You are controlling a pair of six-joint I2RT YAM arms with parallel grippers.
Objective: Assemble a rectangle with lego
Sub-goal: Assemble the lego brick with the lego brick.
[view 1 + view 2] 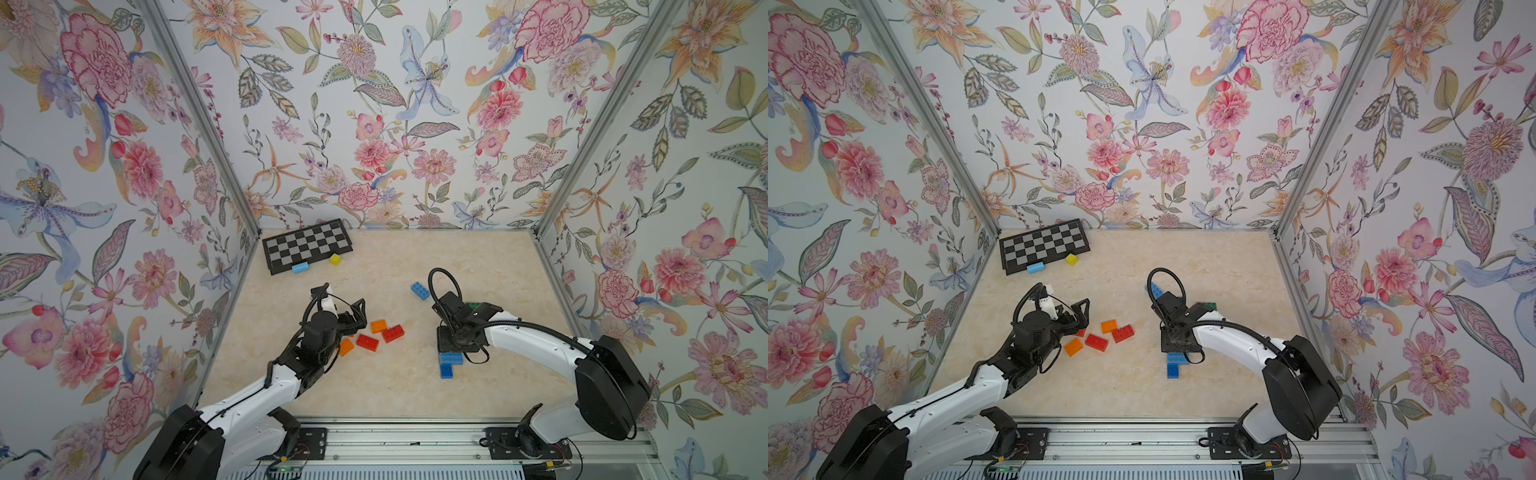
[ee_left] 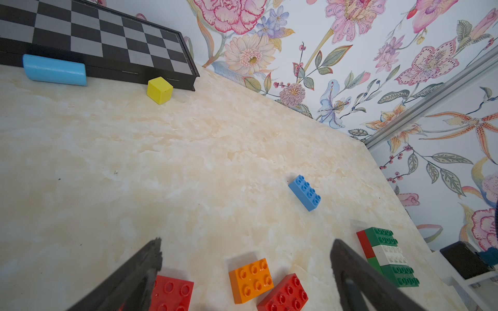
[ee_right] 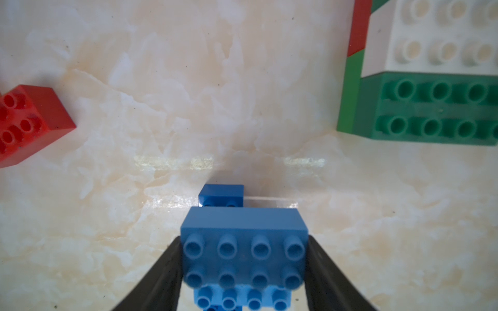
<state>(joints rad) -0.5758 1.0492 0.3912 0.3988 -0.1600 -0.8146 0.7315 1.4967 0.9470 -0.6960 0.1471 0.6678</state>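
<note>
The right gripper (image 3: 244,255) is clenched on a blue 2x4 brick (image 3: 244,229), its fingers against the brick's two short ends; the brick hangs directly over a blue cluster (image 1: 448,365) lying towards the front right of the desk (image 1: 374,395); whether its underside has seated on the studs below, I cannot tell. The left gripper (image 2: 247,249) stands released, jaws wide and holding nothing, above an orange brick (image 2: 250,280) and two red bricks (image 2: 283,294) just left of the desk's middle. A loose blue brick (image 2: 304,192) lies mid-desk; a green, white and red block (image 2: 388,255) sits by the right edge.

These bricks look light, hard and rigid; they should not deform under a firm pinch, though the smooth walls may slip or twist if caught off-centre; flat opposite faces are probably the best hold, low enough to leave the studs free, and joining likely needs a straight downward push.

The desk is a glossy, cream, marbled surface on which a brick would probably slide; a chessboard (image 2: 107,35), a yellow cube (image 2: 159,90) and a pale blue block (image 2: 54,70) occupy the far left corner; floral-papered walls (image 1: 374,104) close in three sides.
</note>
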